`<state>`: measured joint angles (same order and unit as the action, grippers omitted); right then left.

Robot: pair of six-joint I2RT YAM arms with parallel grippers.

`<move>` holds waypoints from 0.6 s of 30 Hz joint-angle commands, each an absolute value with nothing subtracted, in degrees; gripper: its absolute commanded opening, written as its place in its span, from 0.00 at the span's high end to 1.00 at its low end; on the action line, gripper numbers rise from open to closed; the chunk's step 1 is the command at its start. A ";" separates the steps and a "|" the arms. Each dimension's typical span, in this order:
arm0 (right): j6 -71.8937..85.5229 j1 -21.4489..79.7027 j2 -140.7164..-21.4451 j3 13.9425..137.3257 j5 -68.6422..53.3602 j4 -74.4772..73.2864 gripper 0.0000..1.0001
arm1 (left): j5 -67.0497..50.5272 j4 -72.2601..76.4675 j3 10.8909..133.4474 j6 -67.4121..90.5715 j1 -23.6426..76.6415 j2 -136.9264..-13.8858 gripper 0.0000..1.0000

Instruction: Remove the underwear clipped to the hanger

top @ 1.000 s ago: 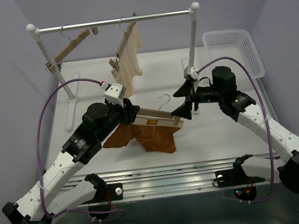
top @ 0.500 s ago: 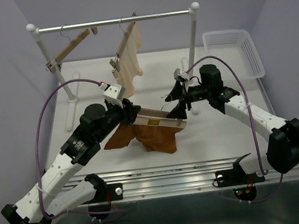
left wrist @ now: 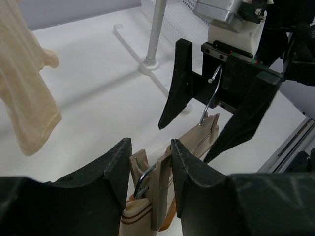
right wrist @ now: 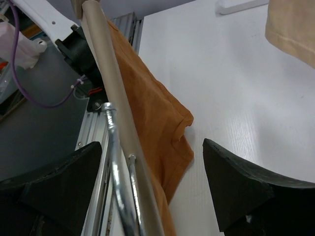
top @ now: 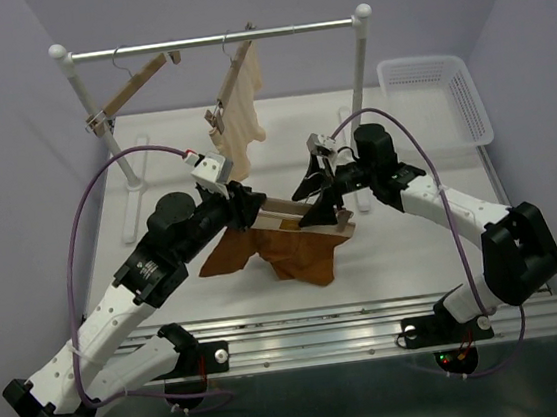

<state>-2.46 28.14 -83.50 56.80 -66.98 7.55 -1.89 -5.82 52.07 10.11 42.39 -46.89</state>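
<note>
Over the table (top: 413,243), while the left end effector (left wrist: 150,162) grips the hanger (top: 289,215), the open right end effector (top: 315,196) astride its bar should close on wood, not the underwear (top: 289,256).

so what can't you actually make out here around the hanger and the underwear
Far clip of the hanger: in the left wrist view it sits behind the right gripper; in the top view it is too small to show whether it grips the cloth.
Near clip: the left gripper is closed over that end, so its hold on the underwear is hidden.
Hook: in the right wrist view it is blurred and cut off at the bottom edge.
</note>
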 commanded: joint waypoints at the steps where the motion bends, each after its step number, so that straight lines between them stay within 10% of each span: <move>1: -0.71 29.44 -84.46 60.20 -70.92 11.25 0.25 | -2.99 1.67 51.77 11.34 42.63 -46.67 1.00; 10: 3.43 29.44 -82.97 61.52 -67.06 9.94 0.99 | -2.90 0.97 50.28 11.08 42.63 -45.88 1.00; 18: -16.41 29.44 -81.65 67.93 -65.31 -11.84 0.99 | -0.62 -6.32 51.15 13.09 42.63 -43.77 0.86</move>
